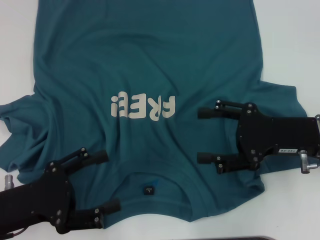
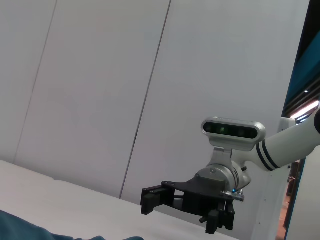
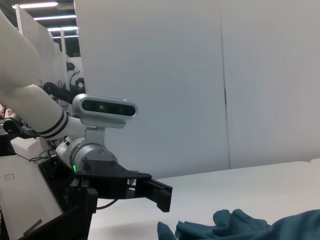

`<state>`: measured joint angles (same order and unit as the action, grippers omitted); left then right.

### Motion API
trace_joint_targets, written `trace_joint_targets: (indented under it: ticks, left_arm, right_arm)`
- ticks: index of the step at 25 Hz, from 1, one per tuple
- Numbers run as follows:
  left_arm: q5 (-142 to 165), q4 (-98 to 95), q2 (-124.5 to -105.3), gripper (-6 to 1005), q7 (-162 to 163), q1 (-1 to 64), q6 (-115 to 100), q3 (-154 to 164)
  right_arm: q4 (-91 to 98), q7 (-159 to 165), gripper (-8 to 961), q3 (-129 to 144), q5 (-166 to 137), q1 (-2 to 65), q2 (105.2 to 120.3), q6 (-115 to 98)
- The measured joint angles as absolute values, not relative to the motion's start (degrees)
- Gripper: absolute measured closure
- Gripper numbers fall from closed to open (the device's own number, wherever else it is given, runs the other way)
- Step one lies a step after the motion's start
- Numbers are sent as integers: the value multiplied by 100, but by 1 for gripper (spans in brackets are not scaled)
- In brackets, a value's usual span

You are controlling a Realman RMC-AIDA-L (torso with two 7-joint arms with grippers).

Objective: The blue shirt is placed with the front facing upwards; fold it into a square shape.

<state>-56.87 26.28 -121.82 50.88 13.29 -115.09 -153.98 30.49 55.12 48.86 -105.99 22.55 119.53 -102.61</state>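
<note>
The blue shirt [image 1: 145, 65] lies flat and face up on the white table [image 1: 295, 45], its collar near me and the cream letters "FREE" [image 1: 143, 106] across the chest. My left gripper [image 1: 110, 181] hovers open over the shoulder left of the collar, fingers pointing toward the neck. Open as well, my right gripper [image 1: 201, 136] hangs over the shoulder on the right side, fingers pointing inward. Neither holds cloth. A strip of the shirt [image 2: 30, 230] shows in the left wrist view beside the right gripper [image 2: 150, 199]; the right wrist view shows bunched fabric [image 3: 250, 227] and the left gripper [image 3: 162, 196].
A small black neck label [image 1: 148, 190] sits inside the collar. The left sleeve [image 1: 12, 125] is wrinkled and bunched; the right sleeve [image 1: 280, 102] lies partly under my right arm. Bare white table surrounds the shirt. A grey wall panel [image 2: 125, 90] stands behind the table.
</note>
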Motion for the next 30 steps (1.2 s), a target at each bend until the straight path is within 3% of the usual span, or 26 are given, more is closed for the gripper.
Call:
trace_joint_targets:
  ticks: [30]
  left_arm:
    - [-5686,2655,-12162,52,5087,1351,-11513,-15398]
  right_arm:
    - [3100,5512,41,4886,-10581,2284,11944,-10263]
